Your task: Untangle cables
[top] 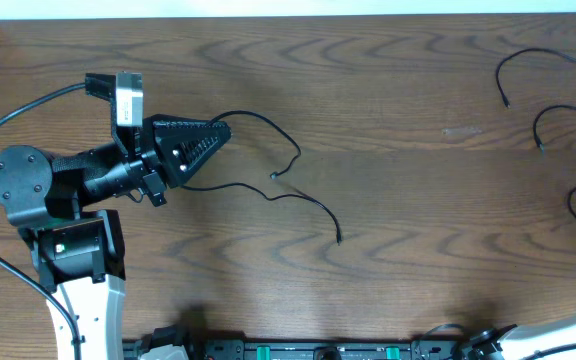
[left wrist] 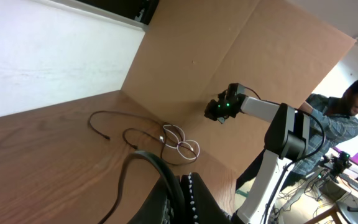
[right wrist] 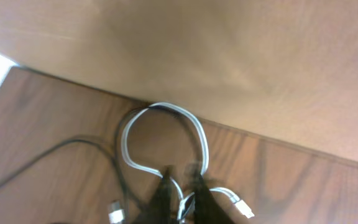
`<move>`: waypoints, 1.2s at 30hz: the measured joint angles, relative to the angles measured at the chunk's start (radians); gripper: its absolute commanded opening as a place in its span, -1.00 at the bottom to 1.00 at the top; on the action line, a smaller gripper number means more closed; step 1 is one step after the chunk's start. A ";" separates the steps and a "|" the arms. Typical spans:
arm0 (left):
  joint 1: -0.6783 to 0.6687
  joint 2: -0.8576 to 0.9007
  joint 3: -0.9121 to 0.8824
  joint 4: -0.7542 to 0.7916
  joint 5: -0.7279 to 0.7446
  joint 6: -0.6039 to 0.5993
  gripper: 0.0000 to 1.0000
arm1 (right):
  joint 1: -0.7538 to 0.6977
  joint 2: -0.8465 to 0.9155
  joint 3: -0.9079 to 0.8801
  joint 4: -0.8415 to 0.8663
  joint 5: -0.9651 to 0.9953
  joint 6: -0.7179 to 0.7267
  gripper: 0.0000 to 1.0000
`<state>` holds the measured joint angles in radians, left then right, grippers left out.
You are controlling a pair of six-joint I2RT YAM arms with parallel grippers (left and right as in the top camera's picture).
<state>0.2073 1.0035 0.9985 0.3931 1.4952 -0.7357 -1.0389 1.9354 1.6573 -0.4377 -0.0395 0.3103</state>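
A thin white looped cord is seen just ahead of the closed right pincer; any hold cannot be told.

Your counter is dark wood grain, smooth, with a dull sheen. Behind it, the wall looks like plain brown cardboard, matt. The left pincer reads as black plastic, and its faces are studded and rough. The black cable has a matt, rubbery jacket. The white cable looks smoother and slightly glossy, with bright, metal-looking plug tips.
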 measured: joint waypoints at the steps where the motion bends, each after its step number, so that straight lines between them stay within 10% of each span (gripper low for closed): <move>1: 0.000 0.000 0.000 0.000 0.000 0.000 -0.85 | -0.003 0.000 0.000 -0.008 -0.021 0.009 -0.17; 5: 0.000 0.000 0.000 0.000 0.000 0.000 -0.85 | 0.022 0.000 -0.001 -0.079 -0.137 0.043 0.30; 12: 0.000 0.000 0.000 0.000 0.000 0.000 -0.85 | 0.164 0.000 -0.067 -0.163 -0.238 0.043 0.49; 21: 0.000 0.000 0.000 0.000 0.000 0.000 -0.85 | 0.470 0.000 -0.266 -0.059 -0.261 -0.032 0.33; 27: 0.000 0.000 0.000 0.000 0.000 0.000 -0.85 | 0.685 0.016 -0.286 -0.013 -0.250 -0.371 0.71; 36: 0.000 0.000 0.000 0.000 0.000 0.000 -0.85 | 0.757 0.069 -0.280 0.152 -0.071 -0.492 0.53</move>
<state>0.2073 1.0035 0.9981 0.3927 1.4952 -0.7353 -0.2821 2.0041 1.3773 -0.2855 -0.1108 -0.1814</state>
